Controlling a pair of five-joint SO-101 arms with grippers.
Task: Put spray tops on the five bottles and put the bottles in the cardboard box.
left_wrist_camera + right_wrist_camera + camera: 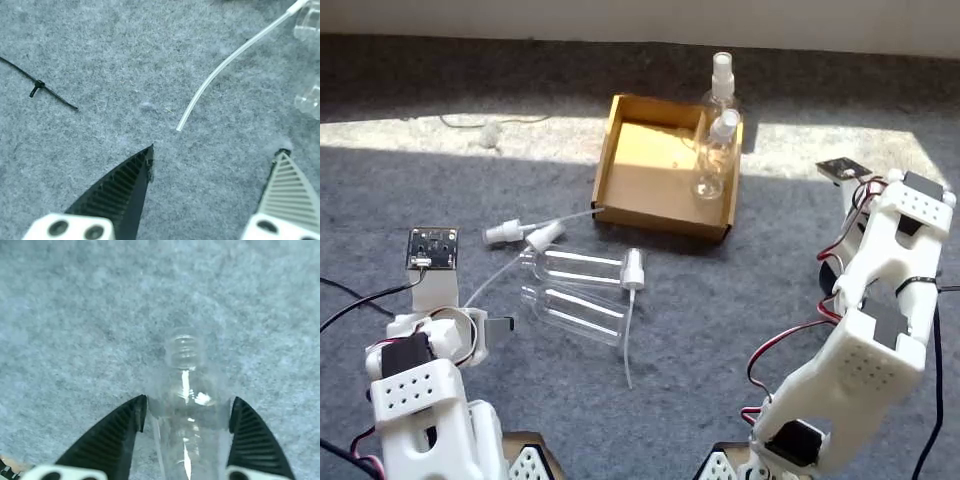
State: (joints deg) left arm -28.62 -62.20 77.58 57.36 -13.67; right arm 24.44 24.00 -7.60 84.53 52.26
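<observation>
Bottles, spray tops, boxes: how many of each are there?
Bottles with tops on: 2
Bottles with no top: 3, one between the right fingers
Loose spray tops: 3
Cardboard box: 1
Total: 9

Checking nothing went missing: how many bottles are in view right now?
5. Two capped bottles stand upright, one inside the cardboard box, one at its far right corner. Two more lie side by side on the carpet. An uncapped bottle sits in the right hand.
</observation>
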